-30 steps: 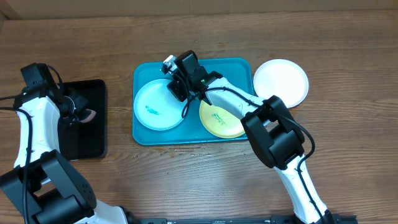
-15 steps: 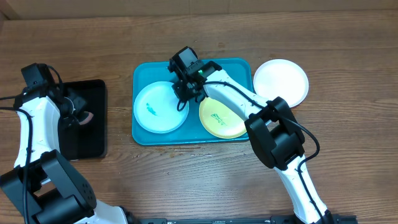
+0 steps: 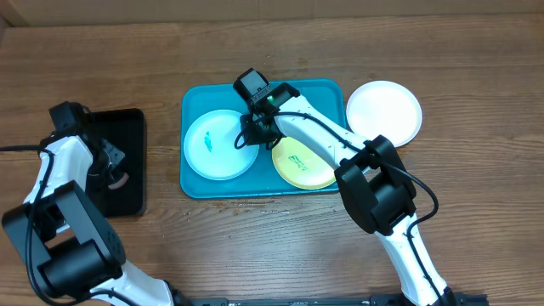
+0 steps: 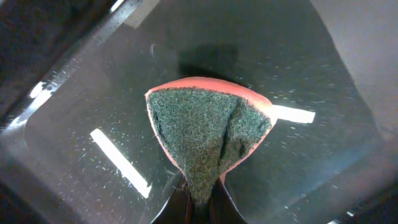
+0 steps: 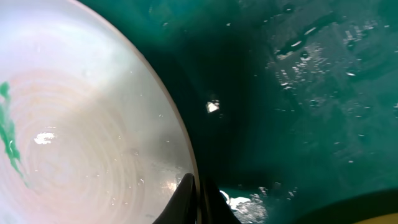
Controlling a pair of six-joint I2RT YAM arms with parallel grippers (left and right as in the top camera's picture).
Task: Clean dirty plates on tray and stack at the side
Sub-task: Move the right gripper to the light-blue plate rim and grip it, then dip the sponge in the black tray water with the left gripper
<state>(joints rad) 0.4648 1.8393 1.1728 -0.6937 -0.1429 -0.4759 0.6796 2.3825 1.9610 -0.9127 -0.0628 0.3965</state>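
The turquoise tray [image 3: 323, 92] holds the pale cyan plate [image 3: 212, 149], with a teal smear, and the yellow-green plate [image 3: 299, 163]. The white plate [image 3: 384, 112] lies on the table to the right of the tray. My right gripper [image 3: 252, 136] is shut on the cyan plate's right rim; the right wrist view shows its fingers [image 5: 200, 199] pinching the rim of that plate [image 5: 93, 124] above the tray floor [image 5: 298, 93]. My left gripper [image 3: 115, 172] is shut on a green scouring sponge with a red back [image 4: 208, 134], fingers [image 4: 200, 202] gripping its lower tip over the black tray.
A smaller black tray [image 3: 127, 127] lies at the left, under the left gripper, and fills the left wrist view [image 4: 311, 62]. The yellow-green plate's edge [image 5: 373, 208] shows at the lower right of the right wrist view. Bare wooden table surrounds the trays.
My right gripper moved across to the cyan plate's right rim and closed on it. My left arm shifted toward the front of the black tray with the sponge.
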